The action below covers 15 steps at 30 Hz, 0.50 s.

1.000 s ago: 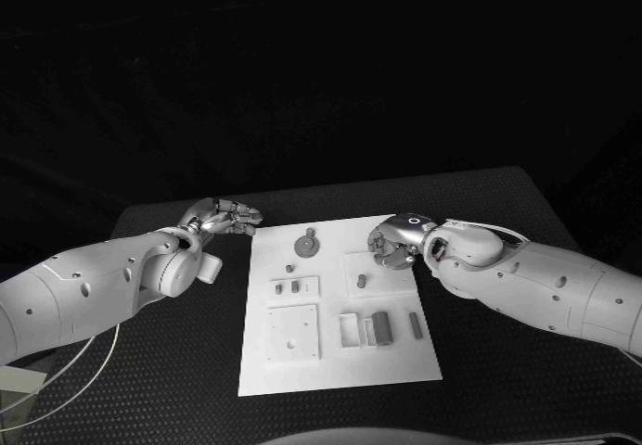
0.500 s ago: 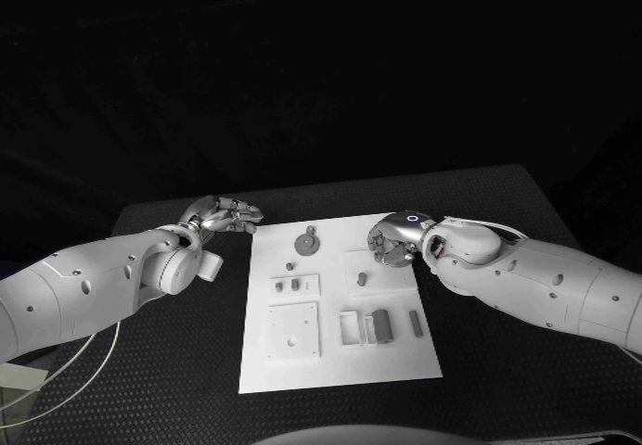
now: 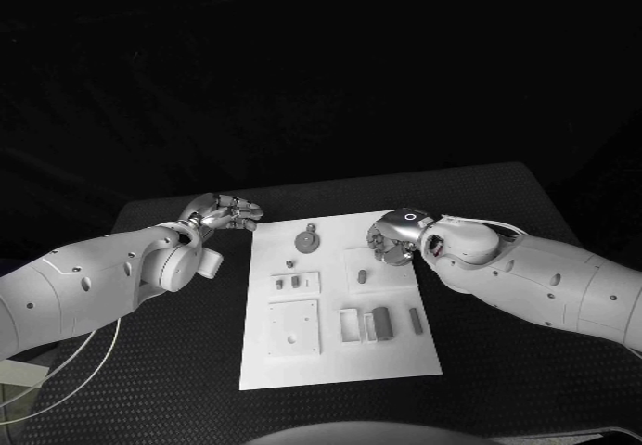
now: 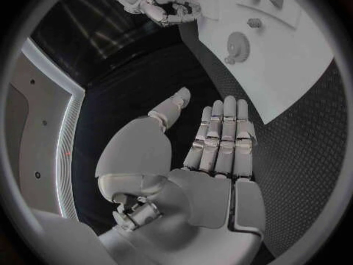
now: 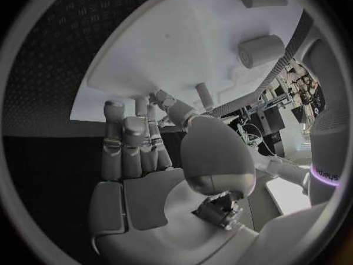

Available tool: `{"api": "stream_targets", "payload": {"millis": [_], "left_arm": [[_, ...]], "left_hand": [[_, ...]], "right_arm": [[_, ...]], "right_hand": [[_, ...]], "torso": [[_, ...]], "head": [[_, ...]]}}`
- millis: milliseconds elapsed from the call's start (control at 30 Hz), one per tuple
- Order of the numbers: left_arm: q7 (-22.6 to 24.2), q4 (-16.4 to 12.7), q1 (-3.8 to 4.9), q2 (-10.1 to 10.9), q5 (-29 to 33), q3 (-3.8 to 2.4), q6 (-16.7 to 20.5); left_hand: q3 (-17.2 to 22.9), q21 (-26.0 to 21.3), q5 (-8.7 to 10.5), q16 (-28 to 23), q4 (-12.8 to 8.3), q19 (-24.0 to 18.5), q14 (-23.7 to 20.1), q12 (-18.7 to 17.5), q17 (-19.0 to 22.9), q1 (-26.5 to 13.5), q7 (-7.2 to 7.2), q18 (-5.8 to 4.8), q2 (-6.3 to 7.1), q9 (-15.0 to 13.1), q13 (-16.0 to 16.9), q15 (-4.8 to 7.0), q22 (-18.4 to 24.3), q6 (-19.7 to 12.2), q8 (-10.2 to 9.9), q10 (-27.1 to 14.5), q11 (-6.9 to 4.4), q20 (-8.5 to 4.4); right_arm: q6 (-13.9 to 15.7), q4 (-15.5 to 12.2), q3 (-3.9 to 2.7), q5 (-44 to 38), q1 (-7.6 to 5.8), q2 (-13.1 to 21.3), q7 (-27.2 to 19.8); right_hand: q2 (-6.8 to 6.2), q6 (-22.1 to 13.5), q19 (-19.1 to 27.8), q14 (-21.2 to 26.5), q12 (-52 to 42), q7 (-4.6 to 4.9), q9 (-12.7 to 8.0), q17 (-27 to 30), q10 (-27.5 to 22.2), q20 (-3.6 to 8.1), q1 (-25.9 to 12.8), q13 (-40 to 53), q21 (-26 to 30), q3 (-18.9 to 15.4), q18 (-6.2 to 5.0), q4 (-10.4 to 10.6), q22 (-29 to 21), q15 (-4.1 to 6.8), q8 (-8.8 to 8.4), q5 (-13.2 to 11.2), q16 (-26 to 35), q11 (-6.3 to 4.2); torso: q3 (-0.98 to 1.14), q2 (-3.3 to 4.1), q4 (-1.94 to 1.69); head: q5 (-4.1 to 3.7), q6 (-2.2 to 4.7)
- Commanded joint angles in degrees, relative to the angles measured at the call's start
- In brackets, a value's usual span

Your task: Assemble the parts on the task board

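The white task board (image 3: 335, 357) lies in the middle of the table. Small grey parts sit on it: a round disc (image 3: 308, 241), a peg (image 3: 290, 265), a pair of short pieces (image 3: 287, 283) and dark bars (image 3: 381, 324). My left hand (image 3: 224, 215) hovers over the black table just off the board's far left corner. In the left wrist view it (image 4: 213, 153) is part open, with its fingers bent and nothing in it. My right hand (image 3: 395, 239) is over the board's far right part. In the right wrist view its fingers (image 5: 132, 135) reach toward the board (image 5: 184, 47) and hold nothing.
A square plate (image 3: 293, 331) and a slotted block (image 3: 351, 327) stand on the near half of the board. Black table (image 3: 160, 371) surrounds the board on all sides. The right wrist view shows two cylinders (image 5: 261, 50) lying on the board.
The whole picture has shifted a little. Both hands keep their places by the board, and no part has moved.
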State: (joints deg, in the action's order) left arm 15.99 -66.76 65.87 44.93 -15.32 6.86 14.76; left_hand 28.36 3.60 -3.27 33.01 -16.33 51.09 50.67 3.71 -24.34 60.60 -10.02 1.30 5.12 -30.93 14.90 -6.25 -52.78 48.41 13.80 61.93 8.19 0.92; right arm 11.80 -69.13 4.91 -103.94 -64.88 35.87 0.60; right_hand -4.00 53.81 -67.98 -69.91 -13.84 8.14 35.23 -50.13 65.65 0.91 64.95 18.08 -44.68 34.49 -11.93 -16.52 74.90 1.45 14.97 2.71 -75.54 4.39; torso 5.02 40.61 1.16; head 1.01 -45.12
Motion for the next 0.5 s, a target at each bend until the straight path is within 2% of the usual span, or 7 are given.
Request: {"api": "stream_targets", "payload": {"millis": [33, 500], "left_arm": [[0.32, -0.09, 0.09, -0.11, 0.36, -0.06, -0.71], [0.32, -0.12, 0.09, -0.2, 0.18, -0.06, -0.47]], "left_hand": [[-0.28, 0.19, 0.08, -0.37, 0.04, -0.15, -0.08, 0.16, -0.1, -0.28, -0.07, 0.12, -0.38, 0.05, -0.1, -0.5, 0.06, -0.19, 0.24, 0.07, 0.31, 0.07], [-0.43, 0.28, 0.08, -0.55, -0.01, 0.03, 0.27, 0.14, -0.55, -0.08, -0.17, 0.25, -0.35, 0.18, -0.3, -0.48, 0.31, -0.51, 0.16, -0.06, 0.36, 0.09]], "right_arm": [[-6.34, 0.48, 1.23, -3.58, 1.38, 0.22, 1.26], [-4.9, -0.04, 1.46, -6.16, 1.42, 0.27, 2.83]], "right_hand": [[-0.21, 0.57, -0.14, -0.05, 0.03, 0.0, 0.09, 0.1, 0.72, 0.39, 0.96, -0.07, -0.03, 0.08, -3.07, -0.2, 1.12, 0.53, 0.42, 0.07, -0.22, -0.01], [0.61, 4.03, 0.05, -0.53, -0.64, -1.3, 1.01, 0.26, 4.83, 0.1, 4.12, 0.49, -0.33, 0.01, -3.07, -0.26, 1.19, 1.98, 2.12, 0.07, 0.02, -1.53]], "torso": [[0.02, 0.0, 0.01], [0.04, 0.0, 0.02]], "head": [[0.05, -0.21], [0.05, -0.51]]}}
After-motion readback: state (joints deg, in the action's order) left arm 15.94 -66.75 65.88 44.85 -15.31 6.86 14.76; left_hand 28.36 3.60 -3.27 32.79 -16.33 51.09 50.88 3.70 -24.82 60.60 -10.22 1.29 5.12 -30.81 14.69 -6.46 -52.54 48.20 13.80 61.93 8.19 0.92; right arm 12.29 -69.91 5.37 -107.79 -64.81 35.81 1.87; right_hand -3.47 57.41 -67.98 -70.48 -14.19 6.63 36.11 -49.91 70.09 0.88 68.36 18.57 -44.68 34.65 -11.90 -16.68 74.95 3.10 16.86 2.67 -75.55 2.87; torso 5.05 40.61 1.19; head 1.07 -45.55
